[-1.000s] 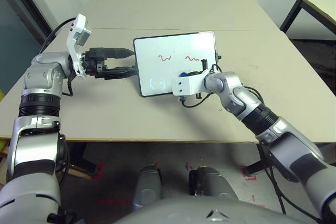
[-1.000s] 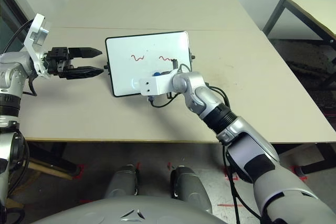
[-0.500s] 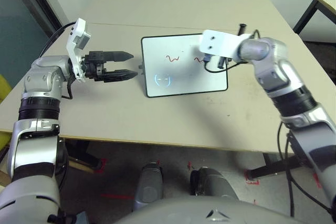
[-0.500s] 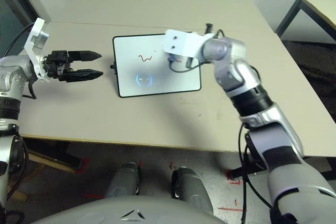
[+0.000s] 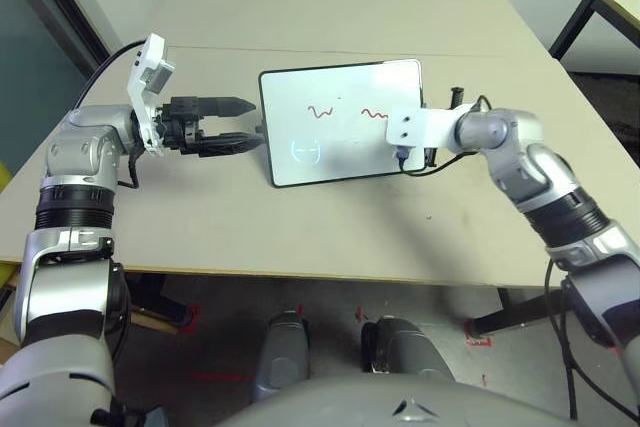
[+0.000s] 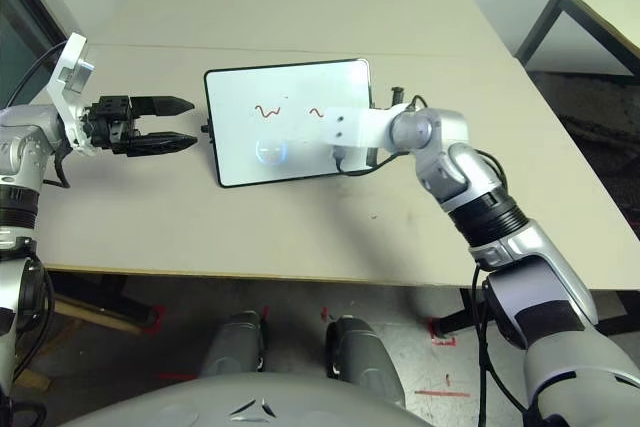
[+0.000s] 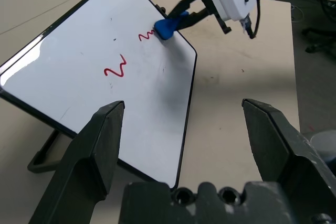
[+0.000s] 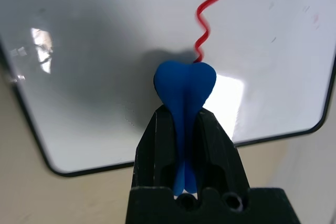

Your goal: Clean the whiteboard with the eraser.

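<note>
While the small white rectangular whiteboard with its thin black frame [image 5: 343, 122] stands tilted on the beige surface [image 5: 300, 227], the right gripper [image 8: 185, 129] has its jaws clamped on the little bright blue eraser [image 8: 185, 85], pressed at the end of one red squiggle [image 7: 147, 35]. So wiping is underway; next it needs to sweep across both squiggles, I'd say. The left gripper [image 7: 184, 129] hovers beside the board's edge, jaws apart. Head views hide the eraser behind the wrist; the wrist cameras show it plainly.
</note>
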Motion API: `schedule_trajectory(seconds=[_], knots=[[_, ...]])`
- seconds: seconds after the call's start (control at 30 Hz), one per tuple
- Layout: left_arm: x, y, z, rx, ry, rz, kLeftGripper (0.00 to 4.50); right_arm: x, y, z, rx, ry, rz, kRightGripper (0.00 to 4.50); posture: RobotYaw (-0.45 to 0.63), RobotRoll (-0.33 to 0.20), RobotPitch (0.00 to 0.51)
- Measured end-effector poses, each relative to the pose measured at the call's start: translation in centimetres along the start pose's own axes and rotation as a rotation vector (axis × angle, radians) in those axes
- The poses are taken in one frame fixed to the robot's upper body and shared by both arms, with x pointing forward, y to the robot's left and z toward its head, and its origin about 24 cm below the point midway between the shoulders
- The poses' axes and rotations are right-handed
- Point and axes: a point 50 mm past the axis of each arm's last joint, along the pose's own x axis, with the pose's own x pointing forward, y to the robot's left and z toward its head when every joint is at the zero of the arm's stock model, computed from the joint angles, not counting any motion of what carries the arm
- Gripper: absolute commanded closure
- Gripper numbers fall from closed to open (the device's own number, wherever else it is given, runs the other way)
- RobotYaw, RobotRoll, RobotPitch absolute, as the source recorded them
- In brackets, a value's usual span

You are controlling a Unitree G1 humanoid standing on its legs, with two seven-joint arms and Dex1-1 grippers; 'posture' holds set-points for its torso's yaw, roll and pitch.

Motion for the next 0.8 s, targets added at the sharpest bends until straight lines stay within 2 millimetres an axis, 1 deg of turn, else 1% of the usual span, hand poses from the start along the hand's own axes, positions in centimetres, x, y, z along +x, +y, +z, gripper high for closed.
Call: schedule_trajectory(seconds=[0.13, 0.23, 0.37, 0.67, 0.73, 0.8], knots=[[0.0, 0.0, 0.0, 0.002, 0.000, 0.006, 0.00, 0.5, -0.6, 0.4, -0.037, 0.001, -0.030, 4.20, 0.25, 0.000, 0.039], [-0.1, 0.0, -0.1, -0.001, 0.000, 0.009, 0.00, 1.0, -0.6, 0.5, -0.043, -0.001, -0.034, 4.20, 0.25, 0.000, 0.039], [-0.2, 0.0, 0.0, 0.000, -0.006, 0.014, 0.00, 1.5, -0.7, 1.5, -0.048, -0.019, -0.031, 4.20, 0.25, 0.000, 0.037], [-0.2, 0.0, 0.0, 0.002, -0.012, 0.018, 0.00, 2.9, -1.2, 6.1, -0.096, -0.122, -0.041, 4.20, 0.26, 0.000, 0.038], [-0.2, 0.0, 0.0, 0.002, -0.012, 0.019, 0.00, 3.1, -1.4, 6.8, -0.112, -0.140, -0.043, 4.20, 0.26, 0.000, 0.037], [-0.2, 0.0, 0.0, 0.002, -0.012, 0.019, 0.00, 3.2, -1.5, 7.1, -0.115, -0.145, -0.045, 4.20, 0.26, 0.000, 0.037]])
